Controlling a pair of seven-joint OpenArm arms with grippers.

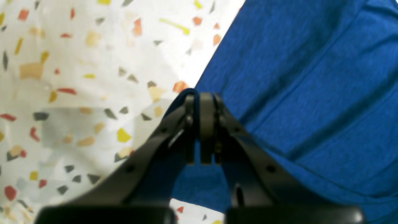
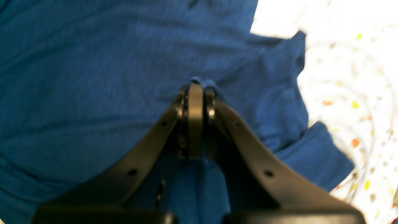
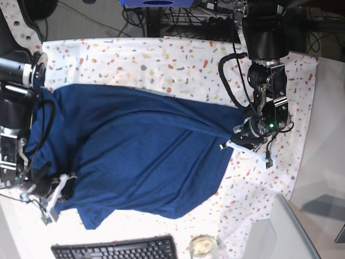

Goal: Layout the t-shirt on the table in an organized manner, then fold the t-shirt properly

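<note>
base | both arms low (wrists bent) | each gripper pinching t-shirt (image 3: 140, 156)

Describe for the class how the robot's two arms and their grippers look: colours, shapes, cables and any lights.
Both arms are black, built of blocky segments. The left gripper and right gripper have matte black curved fingers with small round holes, meeting at flat grey-edged tips. In the base view, black cables loop beside each arm, white parts sit near both wrists, and a small green light glows on the left arm.

Wrist views soft, blurred; table (image 2: 351, 56) glare-washed in right wrist view; base view unevenly bright.
</note>
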